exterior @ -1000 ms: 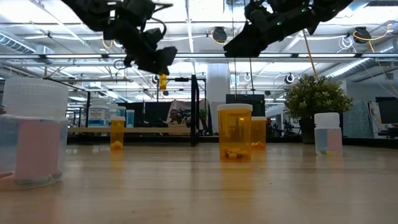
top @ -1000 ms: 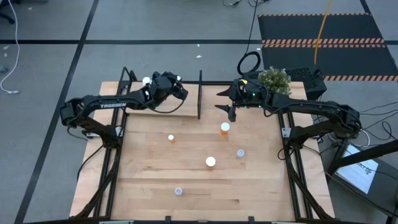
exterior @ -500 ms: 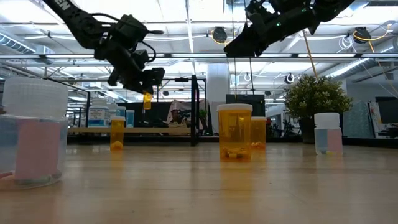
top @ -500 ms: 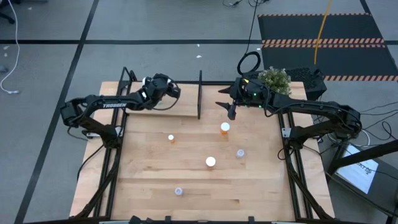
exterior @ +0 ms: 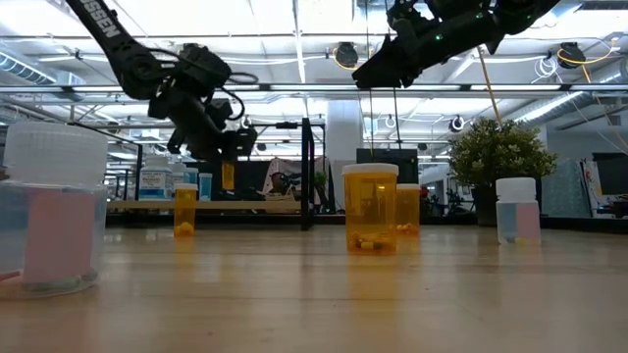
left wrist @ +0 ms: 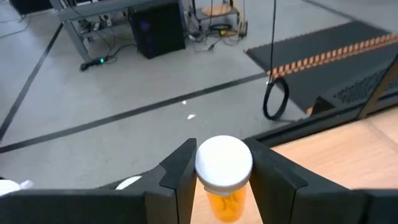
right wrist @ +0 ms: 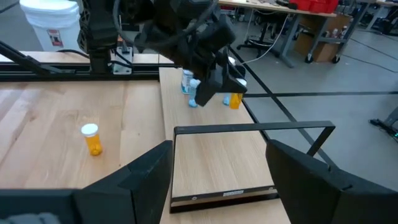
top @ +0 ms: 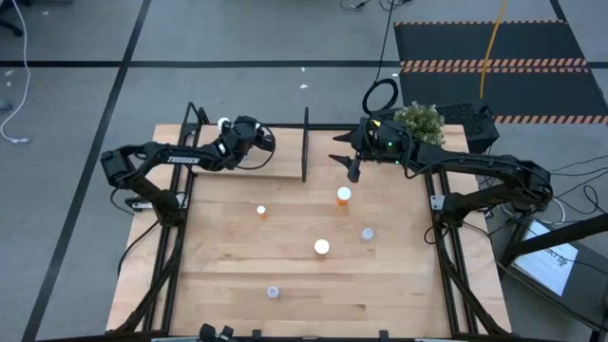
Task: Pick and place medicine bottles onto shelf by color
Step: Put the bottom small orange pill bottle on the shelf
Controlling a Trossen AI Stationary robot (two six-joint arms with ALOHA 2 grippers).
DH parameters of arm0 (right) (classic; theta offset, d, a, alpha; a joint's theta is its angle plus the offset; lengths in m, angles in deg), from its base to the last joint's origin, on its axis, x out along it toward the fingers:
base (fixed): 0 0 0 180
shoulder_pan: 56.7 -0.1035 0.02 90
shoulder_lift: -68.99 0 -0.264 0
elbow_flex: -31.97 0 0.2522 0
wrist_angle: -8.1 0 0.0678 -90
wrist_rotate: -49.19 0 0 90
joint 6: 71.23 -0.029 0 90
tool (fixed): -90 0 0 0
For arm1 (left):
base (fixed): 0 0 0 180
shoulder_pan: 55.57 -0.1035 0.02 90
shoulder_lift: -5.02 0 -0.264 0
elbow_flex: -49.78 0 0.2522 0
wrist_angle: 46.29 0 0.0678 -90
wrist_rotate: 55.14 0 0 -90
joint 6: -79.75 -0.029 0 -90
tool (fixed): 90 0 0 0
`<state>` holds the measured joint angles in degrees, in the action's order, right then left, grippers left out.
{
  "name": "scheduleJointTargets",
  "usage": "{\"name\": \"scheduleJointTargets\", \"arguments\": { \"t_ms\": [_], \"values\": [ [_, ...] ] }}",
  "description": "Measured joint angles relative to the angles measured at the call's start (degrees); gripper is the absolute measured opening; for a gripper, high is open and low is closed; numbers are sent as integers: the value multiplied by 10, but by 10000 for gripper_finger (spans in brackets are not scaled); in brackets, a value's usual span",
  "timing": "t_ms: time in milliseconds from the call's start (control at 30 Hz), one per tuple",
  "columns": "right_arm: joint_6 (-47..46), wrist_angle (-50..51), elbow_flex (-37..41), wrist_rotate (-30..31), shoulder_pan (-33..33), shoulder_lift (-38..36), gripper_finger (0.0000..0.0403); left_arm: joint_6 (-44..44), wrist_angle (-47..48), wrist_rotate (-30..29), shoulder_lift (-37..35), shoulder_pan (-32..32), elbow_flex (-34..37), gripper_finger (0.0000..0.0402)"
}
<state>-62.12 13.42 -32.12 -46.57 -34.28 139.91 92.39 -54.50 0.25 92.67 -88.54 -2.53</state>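
Left gripper [left wrist: 219, 180]: fingers clamped on an orange bottle [left wrist: 224, 183] with white cap, above the shelf [top: 280, 163], at 11 o'clock on the desk [top: 294, 285].
Right gripper [top: 353, 163]: fingers spread, empty, above the desk right of the shelf, 1 o'clock.
Loose bottles [top: 322, 247]: mid-desk.

orange bottle [left wrist: 224, 177] (white cap) — light-wood shelf [right wrist: 214, 158]

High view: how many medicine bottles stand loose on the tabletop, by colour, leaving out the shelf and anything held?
Orange bottles: 3
Pale blue bottles: 2
Total: 5
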Motion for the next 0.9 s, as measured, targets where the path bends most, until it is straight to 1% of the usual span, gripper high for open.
{"name": "scheduleJointTargets", "arguments": {
  "t_ms": [233, 400, 900],
  "values": [
    [1, 0, 0, 0, 0, 0, 253, -6, -39, -2, 34, -7, -1, 131],
    [6, 0, 0, 0, 0, 0, 253, -5, -38, -2, 50, -14, -1, 131],
    [6, 0, 0, 0, 0, 0, 253, -16, -32, 2, 50, -14, -1, 131]
  ]
}}
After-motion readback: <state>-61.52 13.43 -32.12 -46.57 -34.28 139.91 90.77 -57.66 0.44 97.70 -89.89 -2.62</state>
